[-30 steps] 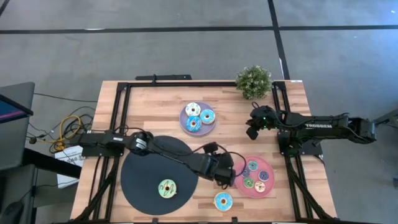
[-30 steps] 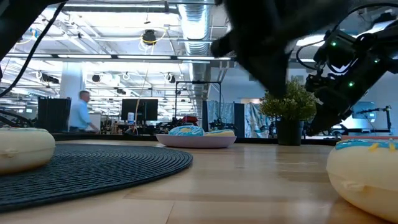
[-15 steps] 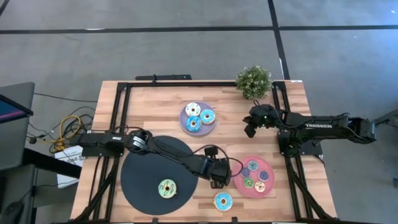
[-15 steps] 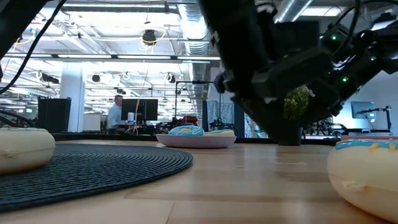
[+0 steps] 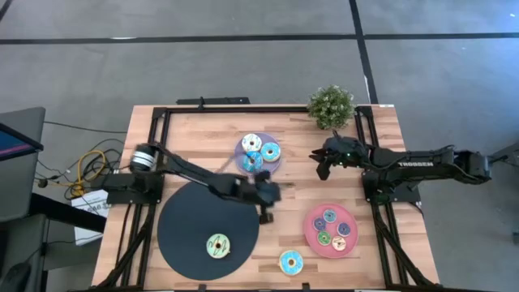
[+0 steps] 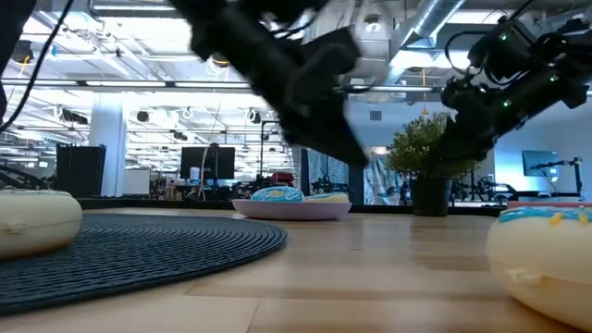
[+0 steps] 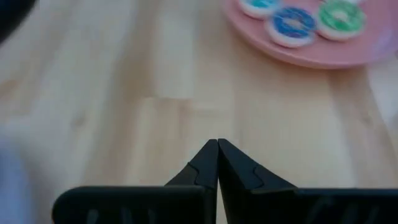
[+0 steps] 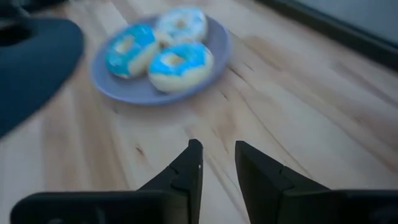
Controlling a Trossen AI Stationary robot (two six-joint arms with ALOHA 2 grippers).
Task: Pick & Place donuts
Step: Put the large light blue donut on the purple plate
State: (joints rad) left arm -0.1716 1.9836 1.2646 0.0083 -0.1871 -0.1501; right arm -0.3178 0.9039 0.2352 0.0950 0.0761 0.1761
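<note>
Donuts, small iced toy rings with sprinkles, lay spread over the wooden table (image 5: pixel 195 130) in the high view: three blue-and-white ones on the round lavender plate (image 5: pixel 277 165), five small ones on the round pink plate (image 5: pixel 310 232), one green-iced on the big black woven mat (image 5: pixel 182 227), one blue donut (image 5: pixel 291 262) loose on the wood. The right gripper (image 5: pixel 318 165) hung just beside the lavender plate, farther from it than the left gripper (image 5: pixel 265 212), which sat between mat and pink plate.

Low view: the loose donut loomed close, arms overhead.

Left wrist view: fingers (image 7: pixel 205 168) pinched together, empty, the pink plate's donuts ahead.

Right wrist view: fingers (image 8: pixel 189 165) narrowly parted, holding nothing, the three lavender-plate donuts (image 8: pixel 177 62) straight ahead.
</note>
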